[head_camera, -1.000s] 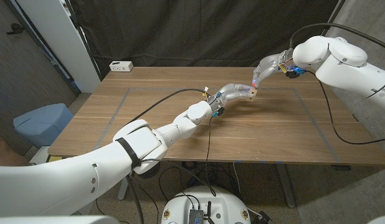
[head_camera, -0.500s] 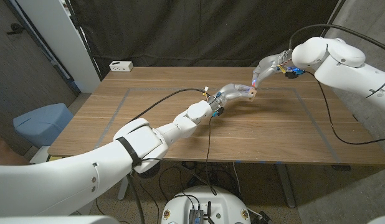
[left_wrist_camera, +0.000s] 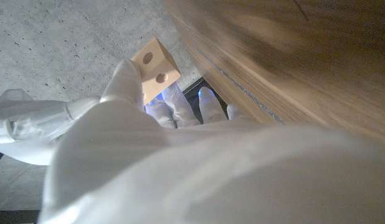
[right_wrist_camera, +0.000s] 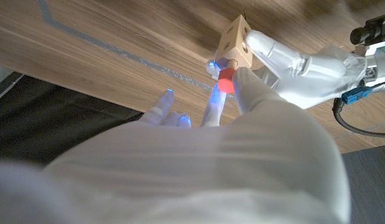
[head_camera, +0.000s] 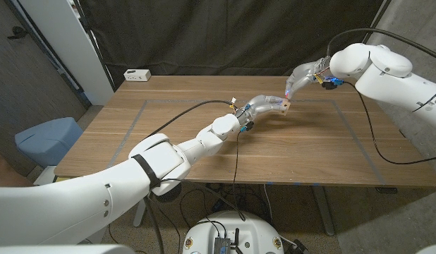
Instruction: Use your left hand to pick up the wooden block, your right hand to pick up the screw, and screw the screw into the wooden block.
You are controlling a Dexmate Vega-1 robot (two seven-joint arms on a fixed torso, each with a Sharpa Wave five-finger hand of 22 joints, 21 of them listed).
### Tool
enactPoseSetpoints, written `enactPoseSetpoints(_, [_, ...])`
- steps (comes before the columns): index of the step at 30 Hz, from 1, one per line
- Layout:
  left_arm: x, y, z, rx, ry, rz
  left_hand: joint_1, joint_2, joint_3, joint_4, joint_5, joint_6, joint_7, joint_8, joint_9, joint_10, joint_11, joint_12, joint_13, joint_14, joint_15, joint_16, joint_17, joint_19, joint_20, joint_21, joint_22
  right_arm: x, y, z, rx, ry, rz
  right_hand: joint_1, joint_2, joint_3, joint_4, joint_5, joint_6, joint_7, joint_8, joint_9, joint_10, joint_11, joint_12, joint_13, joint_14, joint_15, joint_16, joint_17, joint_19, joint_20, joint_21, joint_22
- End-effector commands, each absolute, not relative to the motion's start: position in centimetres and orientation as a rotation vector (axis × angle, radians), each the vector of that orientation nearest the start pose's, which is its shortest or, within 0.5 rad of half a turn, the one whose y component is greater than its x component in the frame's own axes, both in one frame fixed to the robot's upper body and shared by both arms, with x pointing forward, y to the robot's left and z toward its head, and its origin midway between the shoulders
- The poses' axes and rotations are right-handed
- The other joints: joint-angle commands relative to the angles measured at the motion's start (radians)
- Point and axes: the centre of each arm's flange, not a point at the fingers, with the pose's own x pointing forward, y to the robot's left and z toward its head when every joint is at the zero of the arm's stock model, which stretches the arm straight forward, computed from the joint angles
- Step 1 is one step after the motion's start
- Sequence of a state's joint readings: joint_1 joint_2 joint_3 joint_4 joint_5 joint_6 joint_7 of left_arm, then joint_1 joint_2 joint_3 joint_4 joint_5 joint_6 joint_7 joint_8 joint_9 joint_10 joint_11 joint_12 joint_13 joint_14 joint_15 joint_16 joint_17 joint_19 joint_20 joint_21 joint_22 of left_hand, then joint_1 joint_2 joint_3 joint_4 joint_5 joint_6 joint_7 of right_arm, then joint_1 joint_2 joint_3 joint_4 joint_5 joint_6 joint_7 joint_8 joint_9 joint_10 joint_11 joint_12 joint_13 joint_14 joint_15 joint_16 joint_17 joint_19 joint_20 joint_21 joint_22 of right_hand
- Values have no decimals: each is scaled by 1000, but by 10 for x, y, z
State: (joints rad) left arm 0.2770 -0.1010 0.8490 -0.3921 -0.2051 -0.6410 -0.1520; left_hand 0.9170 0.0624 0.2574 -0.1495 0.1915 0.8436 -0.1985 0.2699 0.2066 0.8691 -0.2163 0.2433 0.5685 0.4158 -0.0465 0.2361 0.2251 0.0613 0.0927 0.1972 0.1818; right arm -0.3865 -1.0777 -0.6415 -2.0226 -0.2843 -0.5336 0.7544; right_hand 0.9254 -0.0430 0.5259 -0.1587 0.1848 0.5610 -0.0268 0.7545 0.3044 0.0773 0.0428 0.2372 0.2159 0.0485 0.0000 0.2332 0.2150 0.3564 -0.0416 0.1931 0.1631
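Already both pick-ups look finished, and what remains is the turning itself. Over the wooden table (head_camera: pixel 204 120), toward its far side and lifted clear of the surface, the two arms meet at one spot: the left arm reaches out from the near left corner and the right arm bends in from the far right. The left hand (head_camera: pixel 264 106) grips the wooden block (head_camera: pixel 283 106) at its fingertips; in the left wrist view the pale cube (left_wrist_camera: pixel 155 68) stands clamped beyond the fingers, two drilled holes facing the camera. The right hand (head_camera: pixel 300 76) comes down on the block from above, and in the right wrist view a finger and thumb pinch the screw (right_wrist_camera: pixel 225 79), whose red head sits just off one face of the block (right_wrist_camera: pixel 236 40) while the other fingers stay loosely spread. By my reading the tip is entered in a hole, or at least set at its mouth, though the shank is too small to show how deep it sits. Still to do, I judge, are the twists that would bring the red head snug to the wood.
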Motion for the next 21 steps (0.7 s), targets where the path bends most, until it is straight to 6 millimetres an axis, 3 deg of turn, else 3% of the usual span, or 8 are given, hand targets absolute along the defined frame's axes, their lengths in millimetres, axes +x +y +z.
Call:
enactPoseSetpoints(1, [677,-43,8,491,-696,-696,-4,13,11,5,8,54,12,7,5,13,-1,6,5,7,-93,-1,2,8,4,9,1,539,-273,160,-1533,-152,233,3,10,-6,1,-1,9,-2,8,7,14,2,6,4,14,-2,4,3,9,-14,5,2])
enactPoseSetpoints(21, [673,-43,7,491,-723,-703,-2,14,14,4,9,56,12,7,5,12,-1,5,6,10,-92,-2,1,10,4,10,1,535,-276,155,-1527,-156,205,-7,15,-21,5,-3,39,1,45,27,49,-6,13,3,38,-12,9,5,35,-20,5,1])
